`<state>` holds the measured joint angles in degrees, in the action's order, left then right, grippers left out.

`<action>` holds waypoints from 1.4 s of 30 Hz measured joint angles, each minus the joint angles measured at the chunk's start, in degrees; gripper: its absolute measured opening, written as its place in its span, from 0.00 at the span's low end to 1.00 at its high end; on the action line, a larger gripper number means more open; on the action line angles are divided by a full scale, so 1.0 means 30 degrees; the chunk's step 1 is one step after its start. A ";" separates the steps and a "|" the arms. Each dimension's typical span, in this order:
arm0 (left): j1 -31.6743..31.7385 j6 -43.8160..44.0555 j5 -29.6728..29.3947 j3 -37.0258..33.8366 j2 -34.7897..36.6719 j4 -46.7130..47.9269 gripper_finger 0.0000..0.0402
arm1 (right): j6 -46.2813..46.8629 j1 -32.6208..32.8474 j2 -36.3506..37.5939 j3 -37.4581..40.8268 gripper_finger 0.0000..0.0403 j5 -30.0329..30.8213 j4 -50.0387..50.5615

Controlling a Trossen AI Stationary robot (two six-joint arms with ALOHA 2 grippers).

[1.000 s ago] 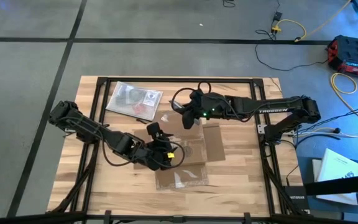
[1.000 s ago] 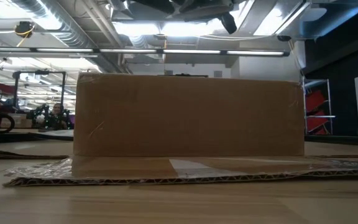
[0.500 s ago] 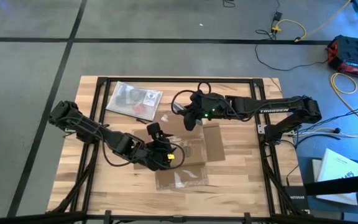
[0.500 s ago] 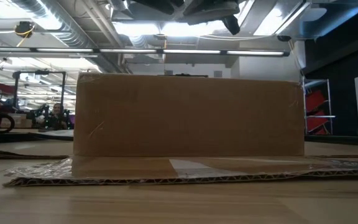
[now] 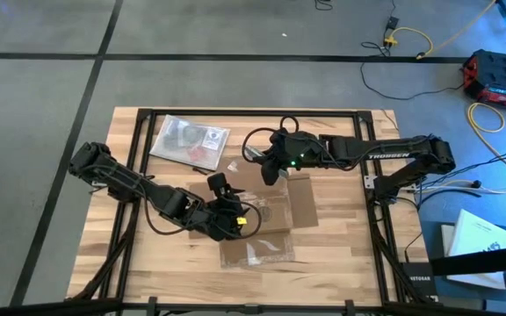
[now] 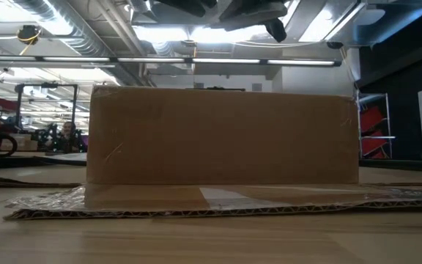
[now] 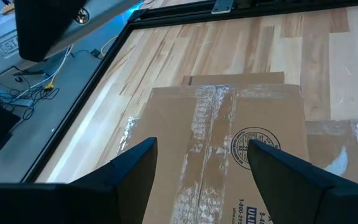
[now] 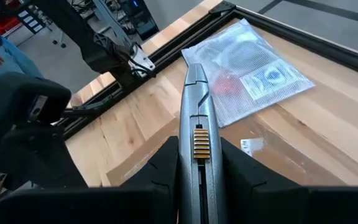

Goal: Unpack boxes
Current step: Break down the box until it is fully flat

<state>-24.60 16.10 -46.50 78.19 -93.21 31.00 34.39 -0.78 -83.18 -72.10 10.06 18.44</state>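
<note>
While the clear silvery plastic bag (image 5: 189,140) lies near the wooden table's (image 5: 341,254) far left corner, the shallow brown cardboard box (image 5: 271,211) sits mid-table, long axis left-to-right. Left gripper (image 5: 234,219) spread over it; right gripper (image 5: 269,171) pinches a grey utility knife (image 8: 197,134). Low view: box (image 6: 222,136) blocks part of the room behind.

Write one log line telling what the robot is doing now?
left gripper: open, above taped cardboard box | right gripper: shut on utility knife, over box's far edge | plastic bag: on table, apart
</note>
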 joint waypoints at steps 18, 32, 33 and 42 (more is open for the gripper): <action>0.0000 0.0000 0.0000 0.0000 0.0000 0.0000 0.59 | 0.0531 0.0000 0.0015 0.0000 0.14 0.0809 -0.0816; -0.0007 0.0000 0.0000 0.0000 0.0000 0.0007 0.59 | 0.0516 0.0000 0.0029 -0.0073 0.14 0.0707 -0.1012; -0.0007 0.0000 0.0000 0.0000 0.0000 0.0007 0.59 | 0.0495 0.0000 0.0029 -0.0073 0.14 0.0618 -0.0991; 0.0000 0.0000 -0.0007 0.0000 0.0000 0.0007 0.59 | 0.0452 0.0000 0.0029 -0.0075 0.14 0.0479 -0.1334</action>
<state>-24.60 16.10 -46.52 78.19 -93.21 31.03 35.75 -0.78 -83.09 -72.32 11.50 14.44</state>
